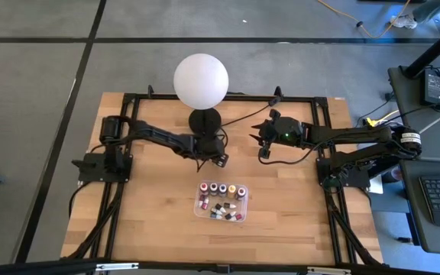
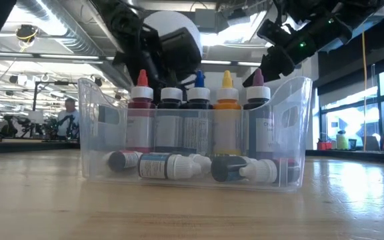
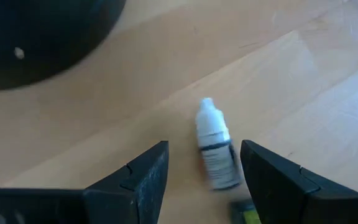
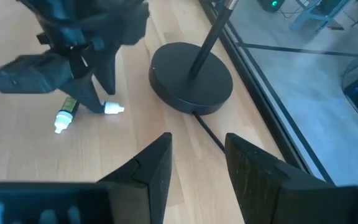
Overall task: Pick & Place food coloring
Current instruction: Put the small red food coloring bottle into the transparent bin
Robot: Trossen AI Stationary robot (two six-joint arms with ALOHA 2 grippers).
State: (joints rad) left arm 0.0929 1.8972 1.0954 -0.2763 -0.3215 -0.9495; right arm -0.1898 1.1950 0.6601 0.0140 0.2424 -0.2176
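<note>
Left wrist view shows you the left gripper (image 3: 204, 171) with its two dark fingers spread wide, poised over a small food coloring bottle (image 3: 216, 152) that lies on its side on the wooden table (image 3: 303, 81). The bottle sits in the gap between the fingers, white cap pointing toward the lamp base (image 3: 36, 37); neither finger touches it, so you have hold of nothing yet.

From the right wrist view you can see two bottles lying loose under the left arm: one with a white cap (image 4: 112, 109) by the left fingertips, and another (image 4: 65, 116) just beside it. The black lamp base (image 4: 191, 78) stands near them.

Your right gripper (image 4: 197, 162) hangs open and empty, near the lamp's base on the right side of the table.

Nearer the front edge, the clear tray (image 1: 202, 213) holds the rest of the food coloring: a row of five bottles (image 2: 199, 113) standing upright along the back, with red, blue, yellow and purple tips, and several more (image 2: 172, 165) lying flat in front of them.

The white globe lamp (image 1: 201, 79) stands at the table's rear.
</note>
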